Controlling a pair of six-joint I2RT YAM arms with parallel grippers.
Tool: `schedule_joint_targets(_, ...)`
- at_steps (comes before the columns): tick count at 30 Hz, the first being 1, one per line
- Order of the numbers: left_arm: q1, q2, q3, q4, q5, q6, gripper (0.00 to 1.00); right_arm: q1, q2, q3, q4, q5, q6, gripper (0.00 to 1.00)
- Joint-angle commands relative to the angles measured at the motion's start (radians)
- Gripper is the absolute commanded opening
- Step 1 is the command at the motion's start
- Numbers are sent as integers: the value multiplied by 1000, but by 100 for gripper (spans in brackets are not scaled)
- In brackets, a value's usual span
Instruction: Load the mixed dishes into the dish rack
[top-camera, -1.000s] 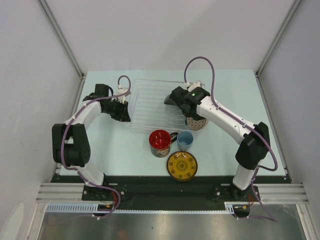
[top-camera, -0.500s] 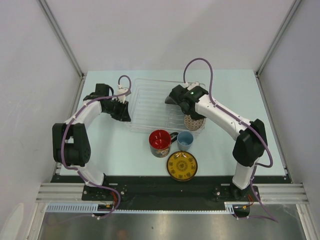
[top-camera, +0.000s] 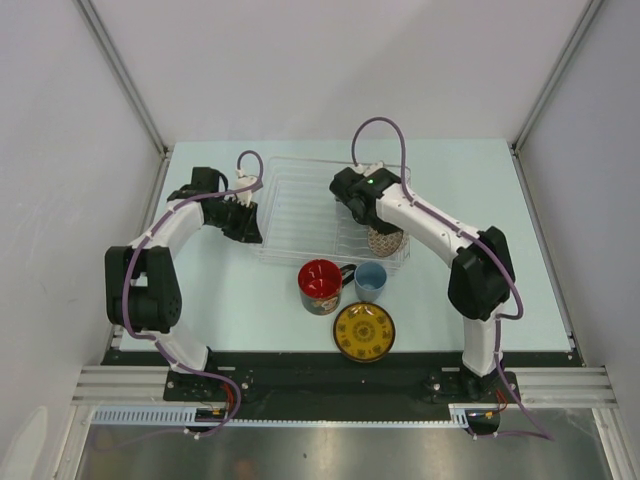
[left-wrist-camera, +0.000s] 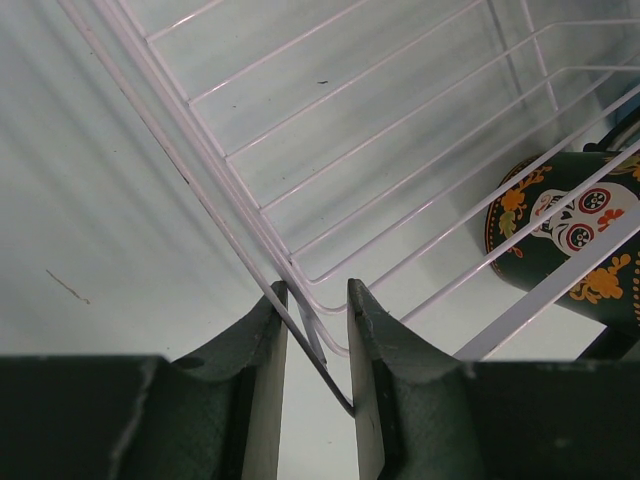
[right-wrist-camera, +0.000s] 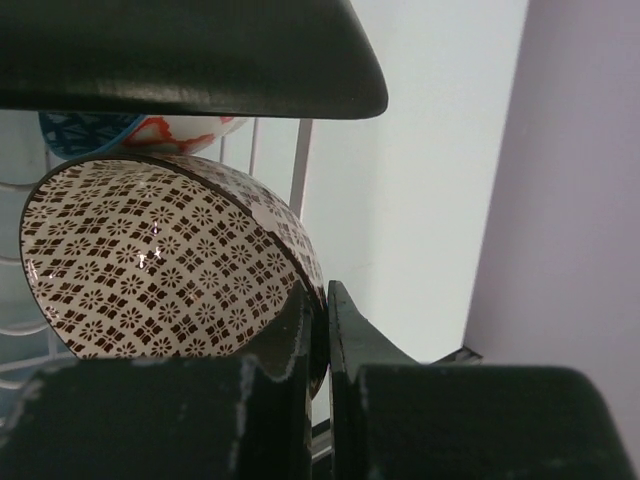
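The clear dish rack (top-camera: 300, 205) lies mid-table. My left gripper (top-camera: 247, 222) is at its left edge; in the left wrist view its jaws (left-wrist-camera: 315, 290) are closed on the rack's wire rim (left-wrist-camera: 240, 215). My right gripper (top-camera: 352, 205) is over the rack's right side, shut (right-wrist-camera: 325, 290) on the rim of a white bowl with a dark floral pattern (right-wrist-camera: 160, 260), which stands on edge at the rack's front right corner (top-camera: 385, 242). The red mug (top-camera: 320, 283), light-blue cup (top-camera: 370, 280) and yellow saucer (top-camera: 363, 331) sit on the table in front of the rack.
A black rounded edge (right-wrist-camera: 200, 60) fills the top of the right wrist view; I cannot tell if it is the black plate. The mug's dark skull-patterned side (left-wrist-camera: 570, 230) shows through the rack wires. Grey walls enclose the table.
My right gripper has shifted left and back over the rack with the bowl, its elbow swinging inward. The left arm and the dishes on the table have not moved.
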Motion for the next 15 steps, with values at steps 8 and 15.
schedule_joint_targets(8,-25,-14,23,-48,96,101,18,99,113,51,-23,433,-23,0)
schedule_joint_targets(15,-22,-13,20,-48,102,106,18,92,134,42,-66,454,-25,0)
